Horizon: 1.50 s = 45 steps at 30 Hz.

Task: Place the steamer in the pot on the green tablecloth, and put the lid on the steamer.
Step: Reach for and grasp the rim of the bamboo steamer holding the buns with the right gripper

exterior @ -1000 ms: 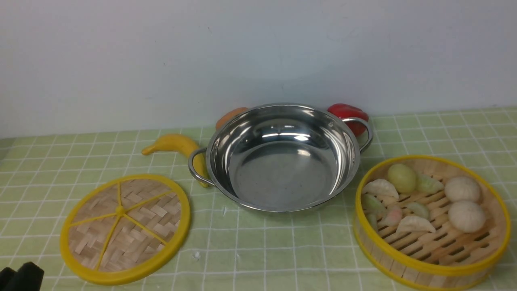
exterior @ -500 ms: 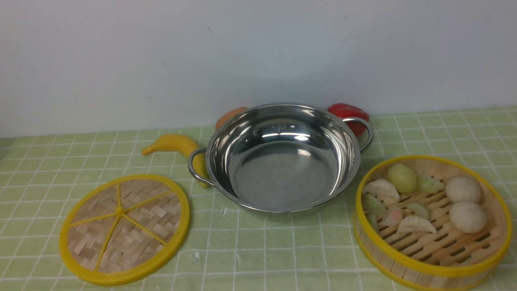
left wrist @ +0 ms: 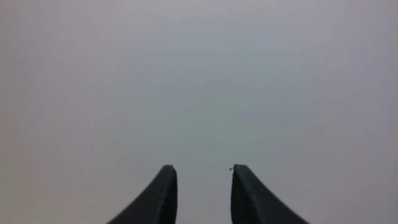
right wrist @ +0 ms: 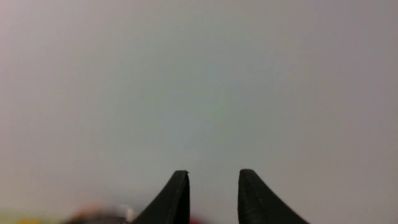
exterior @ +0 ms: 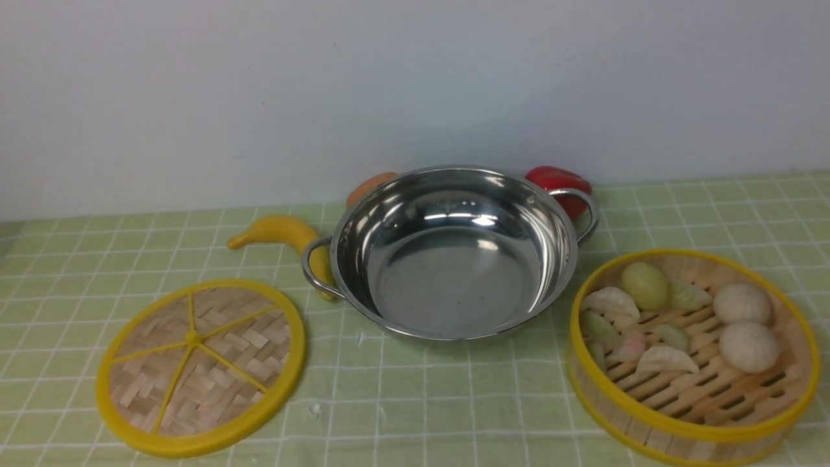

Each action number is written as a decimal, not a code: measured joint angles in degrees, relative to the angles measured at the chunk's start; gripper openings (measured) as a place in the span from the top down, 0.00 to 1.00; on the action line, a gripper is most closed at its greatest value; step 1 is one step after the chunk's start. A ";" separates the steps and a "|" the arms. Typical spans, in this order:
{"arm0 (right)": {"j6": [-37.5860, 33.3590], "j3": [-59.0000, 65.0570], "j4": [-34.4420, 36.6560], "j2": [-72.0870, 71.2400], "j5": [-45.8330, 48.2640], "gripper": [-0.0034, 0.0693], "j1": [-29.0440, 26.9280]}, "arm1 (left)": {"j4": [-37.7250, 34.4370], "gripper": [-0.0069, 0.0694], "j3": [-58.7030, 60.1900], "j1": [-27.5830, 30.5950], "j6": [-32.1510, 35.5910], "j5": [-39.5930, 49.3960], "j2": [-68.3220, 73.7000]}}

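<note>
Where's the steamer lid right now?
In the front view, the lid lies flat on the green tablecloth at the robot's left, beside the pot and banana.

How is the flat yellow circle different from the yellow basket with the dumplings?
The lid is flat; the steamer is deeper, with upright slat walls. The lid is woven with yellow spokes; the steamer has a slatted floor. The lid carries nothing; the steamer holds dumplings and buns. Both are round, bamboo, yellow-rimmed.
</note>
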 joint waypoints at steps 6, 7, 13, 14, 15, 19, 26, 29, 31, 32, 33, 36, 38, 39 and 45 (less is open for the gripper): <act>12.99 -4.36 -14.91 20.40 28.94 0.62 0.00 | 5.35 0.59 -6.60 0.01 2.24 31.40 18.37; 13.30 -4.35 -16.11 21.42 29.27 0.62 0.00 | 5.58 0.59 -6.71 0.01 2.24 31.97 19.33; 17.59 0.31 -20.62 32.67 21.89 0.62 0.00 | 7.91 0.59 -7.34 0.01 2.18 37.91 28.69; 17.70 1.23 -20.22 34.15 20.59 0.62 0.00 | 7.91 0.59 -7.34 0.01 2.18 37.97 29.13; 17.83 2.09 -19.83 35.56 19.41 0.62 0.00 | 7.91 0.59 -7.34 0.01 2.18 38.06 29.47; 18.21 3.99 -19.37 40.18 15.33 0.62 0.00 | 7.95 0.59 -7.34 0.01 2.18 38.09 29.67; 19.97 4.01 -19.42 45.32 11.13 0.62 -1.64 | 7.95 0.59 -7.44 0.01 3.08 38.30 29.67; 19.96 4.01 -19.42 46.82 9.75 0.62 -3.89 | 7.95 0.59 -7.44 0.01 4.14 38.54 29.67; 19.96 4.01 -19.42 47.54 9.15 0.62 -4.83 | 7.95 0.59 -7.44 0.01 4.47 38.54 29.67; 19.89 4.01 -19.42 47.60 9.03 0.62 -4.98 | 7.95 0.59 -7.44 0.01 4.47 38.54 29.67; 19.72 4.01 -19.36 47.90 8.74 0.62 -5.18 | 7.97 0.59 -7.44 0.01 4.48 38.54 29.67; 18.19 4.06 -17.51 48.33 7.27 0.62 -5.34 | 8.07 0.59 -7.44 0.01 4.72 38.35 29.67; 17.47 4.06 -16.70 48.33 6.74 0.62 -5.34 | 8.07 0.59 -7.44 0.01 4.78 38.13 29.67; 16.18 4.06 -15.02 48.33 5.99 0.62 -5.34 | 8.07 0.59 -7.44 0.01 4.84 37.88 29.67; 13.90 4.06 -13.15 48.78 5.66 0.62 -5.34 | 8.12 0.59 -7.44 0.01 4.89 37.29 29.67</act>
